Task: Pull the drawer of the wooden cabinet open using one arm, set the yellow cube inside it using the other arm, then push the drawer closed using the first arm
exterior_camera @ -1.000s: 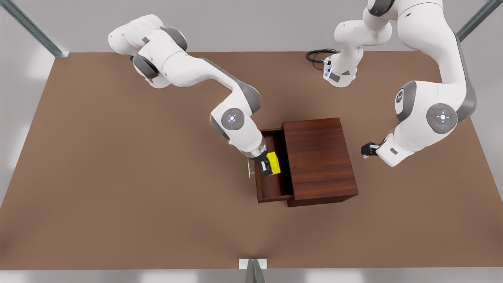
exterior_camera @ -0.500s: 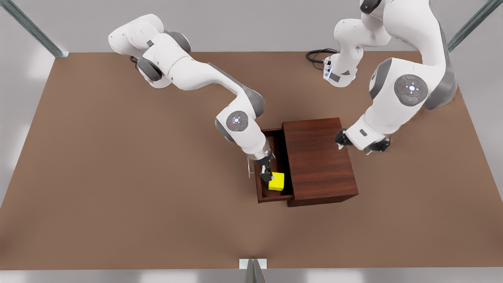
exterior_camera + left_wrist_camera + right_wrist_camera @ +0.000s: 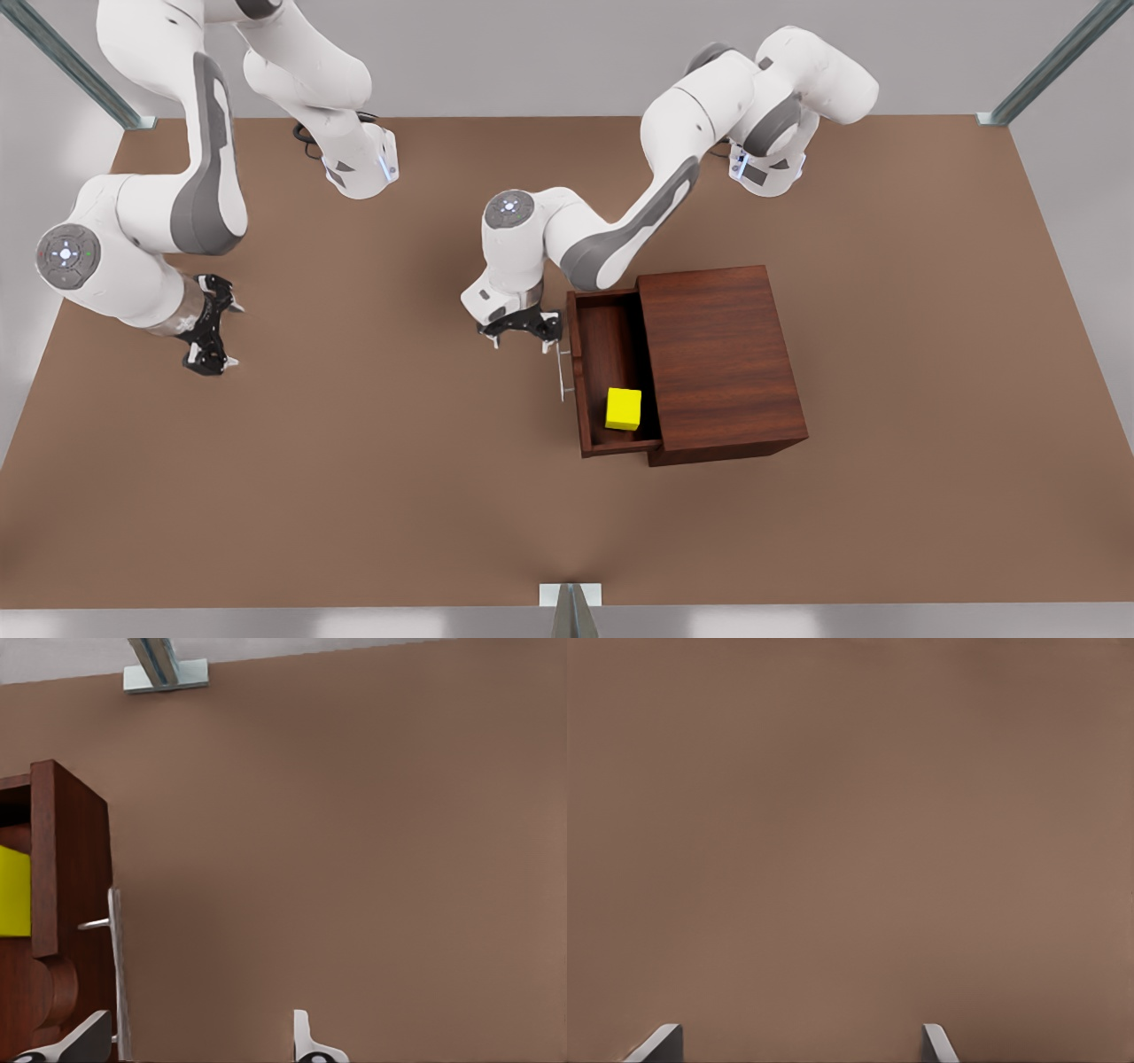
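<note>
Front view: the drawer [image 3: 611,377] of the wooden cabinet [image 3: 719,361] is pulled open w/ the yellow cube [image 3: 624,408] already resting inside, so only the push shut is left; the left gripper [image 3: 523,329], fingers spread & holding nothing, sits just beside the thin silver bar handle [image 3: 562,373], while the right gripper [image 3: 208,332], also spread & empty, waits well apart over the brown table [image 3: 354,461]. Left wrist view: the grained reddish drawer front, the handle [image 3: 114,966] & a flat matte slice of cube [image 3: 13,890] show past its pale fingertips [image 3: 306,1041]. Right wrist view: plain smooth table [image 3: 850,833] beyond its fingertips [image 3: 935,1043].
</note>
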`<action>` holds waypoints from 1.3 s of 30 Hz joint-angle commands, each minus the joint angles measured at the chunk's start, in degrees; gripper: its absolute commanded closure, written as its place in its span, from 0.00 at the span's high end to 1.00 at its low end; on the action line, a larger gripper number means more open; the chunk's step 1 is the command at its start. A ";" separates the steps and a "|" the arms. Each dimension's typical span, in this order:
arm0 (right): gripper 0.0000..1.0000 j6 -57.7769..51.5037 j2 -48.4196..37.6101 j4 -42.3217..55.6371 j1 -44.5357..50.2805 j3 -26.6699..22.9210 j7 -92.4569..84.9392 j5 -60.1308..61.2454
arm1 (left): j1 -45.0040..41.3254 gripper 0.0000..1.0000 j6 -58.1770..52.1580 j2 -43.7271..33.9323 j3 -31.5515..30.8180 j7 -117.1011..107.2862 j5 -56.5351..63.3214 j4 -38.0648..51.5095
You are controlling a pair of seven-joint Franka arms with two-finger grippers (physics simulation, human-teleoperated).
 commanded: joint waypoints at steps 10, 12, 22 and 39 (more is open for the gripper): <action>1.00 -5.70 2.27 0.99 1.62 0.08 -73.99 -0.89 | -0.34 1.00 12.92 5.54 2.84 -37.41 1.21 0.32; 1.00 -5.70 2.27 1.08 1.62 0.08 -73.99 -0.89 | -0.25 1.00 10.37 5.71 2.93 -34.33 1.03 0.06; 1.00 -6.85 2.53 1.79 1.53 0.08 -73.99 -0.80 | -0.17 1.00 5.80 6.07 2.93 -28.18 1.30 -2.22; 1.00 -7.37 2.71 2.58 1.36 0.08 -73.99 -0.80 | 2.12 1.00 -4.75 4.92 3.11 -17.54 0.68 -2.75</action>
